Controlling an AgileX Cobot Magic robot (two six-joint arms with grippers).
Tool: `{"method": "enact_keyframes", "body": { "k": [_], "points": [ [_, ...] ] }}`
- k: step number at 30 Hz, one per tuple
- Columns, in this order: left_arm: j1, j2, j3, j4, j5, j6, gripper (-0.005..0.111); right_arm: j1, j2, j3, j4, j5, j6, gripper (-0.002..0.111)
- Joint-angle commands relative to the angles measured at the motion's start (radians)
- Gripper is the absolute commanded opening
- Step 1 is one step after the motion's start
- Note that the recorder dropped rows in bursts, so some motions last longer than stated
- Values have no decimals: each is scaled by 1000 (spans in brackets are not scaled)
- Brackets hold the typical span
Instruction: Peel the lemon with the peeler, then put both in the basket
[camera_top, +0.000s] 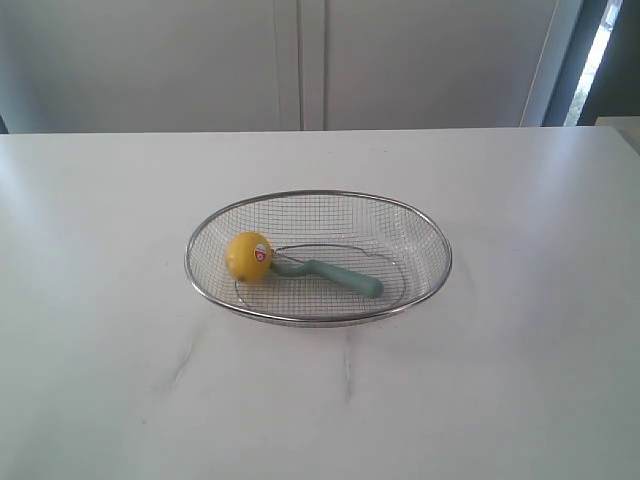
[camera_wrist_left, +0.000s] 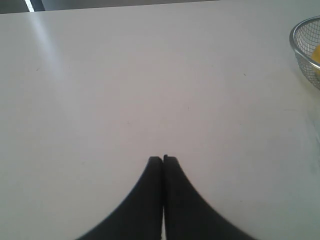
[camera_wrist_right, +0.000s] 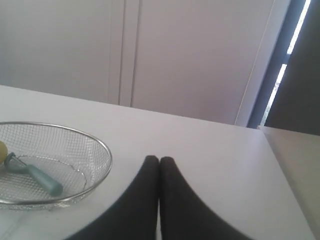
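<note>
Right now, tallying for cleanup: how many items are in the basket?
2. The lemon sits at the basket's left end in the exterior view; the peeler lies on its base, head toward the lemon. Nothing seems hidden.

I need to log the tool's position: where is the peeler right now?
In the exterior view the peeler lies on the floor of the basket, near centre frame, its head against the lemon to its left.
</note>
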Motion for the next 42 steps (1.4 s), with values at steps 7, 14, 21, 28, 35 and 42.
{"method": "enact_keyframes", "body": {
  "k": [7,14,21,28,35,42],
  "points": [
    [3,-5,4,-10,3,1,1,-6,-106,220,5,-10,-2,0],
    [3,-5,4,-10,3,1,1,-6,-106,316,10,-64,-2,0],
    [3,-5,4,-10,3,1,1,-6,-106,389,10,-164,-2,0],
    [3,-5,4,-10,3,1,1,-6,-106,389,4,-164,-2,0],
    [3,-5,4,-10,3,1,1,-21,-106,389,-60,-161,-2,0],
    [3,-5,4,-10,3,1,1,-63,-106,389,-115,-161,-2,0]
  ]
}}
